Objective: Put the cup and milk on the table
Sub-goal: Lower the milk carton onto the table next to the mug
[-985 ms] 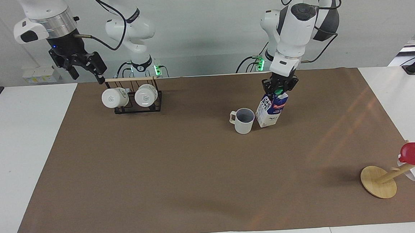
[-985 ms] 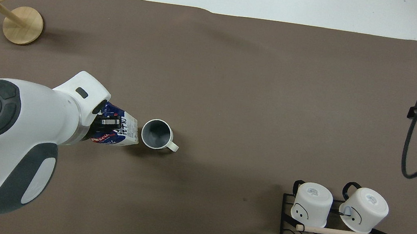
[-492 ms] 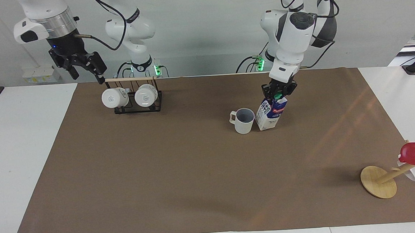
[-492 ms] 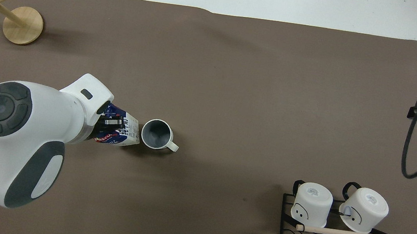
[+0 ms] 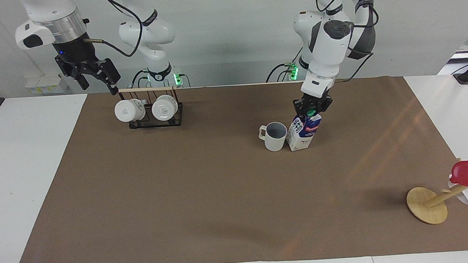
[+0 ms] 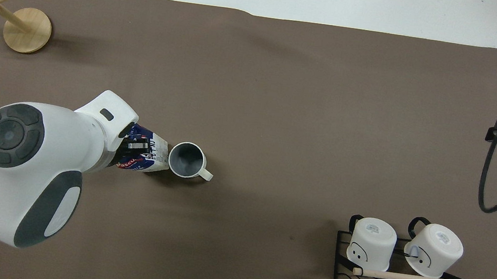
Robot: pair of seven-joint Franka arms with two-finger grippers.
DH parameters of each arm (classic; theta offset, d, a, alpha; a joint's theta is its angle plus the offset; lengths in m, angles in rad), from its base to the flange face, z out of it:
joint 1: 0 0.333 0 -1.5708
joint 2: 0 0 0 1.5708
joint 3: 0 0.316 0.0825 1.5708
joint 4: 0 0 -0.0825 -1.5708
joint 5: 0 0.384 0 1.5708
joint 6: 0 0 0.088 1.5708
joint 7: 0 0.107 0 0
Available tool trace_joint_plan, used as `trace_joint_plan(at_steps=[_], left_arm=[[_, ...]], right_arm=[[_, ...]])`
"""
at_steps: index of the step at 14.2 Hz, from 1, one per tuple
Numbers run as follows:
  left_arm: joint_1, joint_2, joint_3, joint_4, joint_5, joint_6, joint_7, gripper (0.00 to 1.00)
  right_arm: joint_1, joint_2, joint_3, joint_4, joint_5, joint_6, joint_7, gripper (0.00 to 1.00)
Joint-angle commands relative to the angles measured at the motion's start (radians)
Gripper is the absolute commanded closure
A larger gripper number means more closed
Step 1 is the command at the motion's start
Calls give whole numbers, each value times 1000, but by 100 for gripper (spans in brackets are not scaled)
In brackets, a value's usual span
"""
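The left pincer (image 5: 311, 109) is gripping the milk (image 5: 304, 132) by its top, the carton leaning slightly and just beside the cup (image 5: 274, 136) on the tabletop (image 5: 25, 168). It should be set upright and flat before letting go (a tilted carton may tip onto the cup). The right pincer (image 5: 92, 75) is waiting spread apart, off to the side of the mug rack (image 5: 151, 112). The brown sheet (image 5: 206, 206) under the left pincer is looking flat, and behind the arms is a plain pale wall.

Plain pale grey wall (image 5: 228, 34) at the robots' end. White desk (image 5: 25, 168), large brown sheet (image 5: 221, 197) across most of it. Even light, soft shadows, faint orange streak on the sheet.
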Motion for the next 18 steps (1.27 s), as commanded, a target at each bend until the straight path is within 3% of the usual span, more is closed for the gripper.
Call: trace_joint_plan(at_steps=[1,2,3,4,7,13,18], left_arm=[[-23,0,14,-12,-7,22,8,67],[-23,0,14,-10,-5,19,11,42],[-23,0,14,-9,-5,10,11,9],[-24,0,14,-7,-4,6,13,0],[-31,-3,14,12,-1,-24,16,0],[-12,-32,21,212,-1,-306,84,0],[124,-60,23,365,-1,-481,287,0]], right_arm=[[-15,-24,5,-26,23,5,-19,0],[-15,-24,5,-26,23,5,-19,0],[-15,-24,5,-26,23,5,-19,0],[-15,-22,5,-26,23,5,-19,0],[-15,-24,5,-26,23,5,-19,0],[-15,-22,5,-26,23,5,-19,0],[-15,-24,5,-26,23,5,-19,0]])
